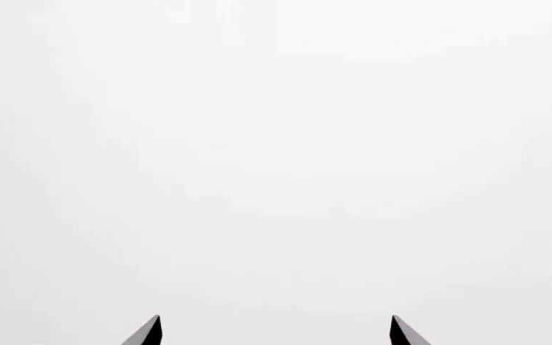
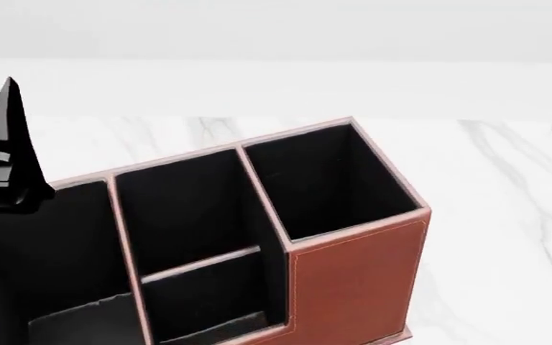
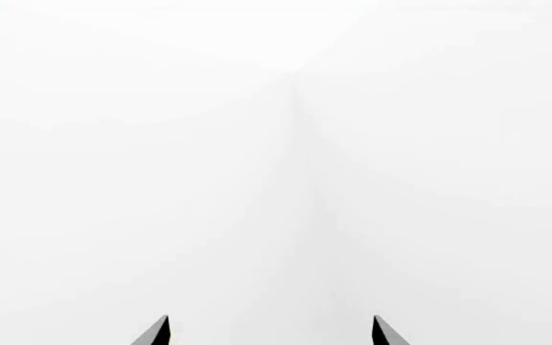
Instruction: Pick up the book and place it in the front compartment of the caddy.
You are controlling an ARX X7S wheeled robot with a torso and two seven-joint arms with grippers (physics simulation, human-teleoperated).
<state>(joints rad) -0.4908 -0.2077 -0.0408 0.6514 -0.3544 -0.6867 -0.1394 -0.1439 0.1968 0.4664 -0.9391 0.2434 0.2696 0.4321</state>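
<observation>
The caddy (image 2: 353,280), reddish-brown with pale stitched rims and black lining, fills the lower head view on a white marble top. Its two middle sections are split by a low cross divider; the larger, deeper one is the back compartment. The book is out of view. One black pointed finger (image 2: 9,144) of my left arm rises at the left edge, over the caddy's left end section. In the left wrist view my left gripper (image 1: 276,321) is open, facing only blank white. My right gripper (image 3: 270,321) is open too, with nothing between its tips.
The marble table (image 2: 506,201) runs to the right of the caddy and behind it, up to a pale wall. The caddy's right end section (image 2: 333,180) is tall and black-lined. Both wrist views show only featureless white.
</observation>
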